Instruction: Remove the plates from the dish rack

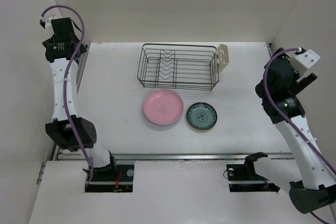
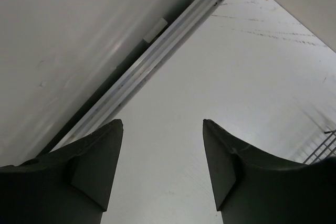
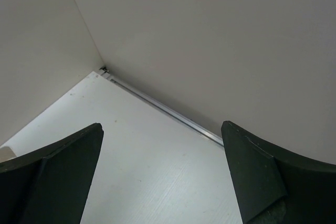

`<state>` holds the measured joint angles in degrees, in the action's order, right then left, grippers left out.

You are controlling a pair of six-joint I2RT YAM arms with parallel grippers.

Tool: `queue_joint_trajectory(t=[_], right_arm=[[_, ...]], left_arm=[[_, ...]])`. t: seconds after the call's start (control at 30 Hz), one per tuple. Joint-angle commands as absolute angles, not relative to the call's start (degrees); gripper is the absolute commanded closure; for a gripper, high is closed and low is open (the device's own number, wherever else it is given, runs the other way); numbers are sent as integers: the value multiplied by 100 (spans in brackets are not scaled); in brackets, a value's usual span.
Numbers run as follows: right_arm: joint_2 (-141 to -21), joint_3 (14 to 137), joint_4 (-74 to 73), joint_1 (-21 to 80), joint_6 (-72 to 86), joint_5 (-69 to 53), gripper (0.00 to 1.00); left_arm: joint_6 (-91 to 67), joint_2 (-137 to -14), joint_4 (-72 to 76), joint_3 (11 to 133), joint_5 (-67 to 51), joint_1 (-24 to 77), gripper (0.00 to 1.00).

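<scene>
Only a wire corner of the dish rack (image 2: 328,145) creeps into my left wrist view at the right edge. My right wrist view takes in none of it, and the inside of the beige cutlery holder (image 1: 223,59) at the rack's right end cannot be made out.

From above, the rack's slots stand bare. Two plates are in view, lying flat on the white table (image 1: 115,93) just in front of the rack: the pink plate (image 1: 163,107), and the smaller patterned teal plate (image 1: 201,116) just to its right.

My left claw (image 2: 161,124) is spread over bare table beside a metal rail (image 2: 157,51), pinching nothing. My right claw (image 3: 161,127) gapes wide toward a corner where plain pale walls (image 3: 210,35) meet the table.
</scene>
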<state>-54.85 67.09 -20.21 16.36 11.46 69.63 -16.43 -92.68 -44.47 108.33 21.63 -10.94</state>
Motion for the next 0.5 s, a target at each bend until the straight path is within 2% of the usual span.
queue_joint_trajectory(t=[0.0, 0.47], right_arm=[[-5414, 6680, -1362, 1635, 1063, 6960, 0], [-5300, 6627, -1362, 1635, 1345, 6908, 0]], left_arm=[[-1679, -9141, -4430, 10574, 2242, -1011, 41], [-1679, -8982, -4324, 10292, 1600, -1011, 38]])
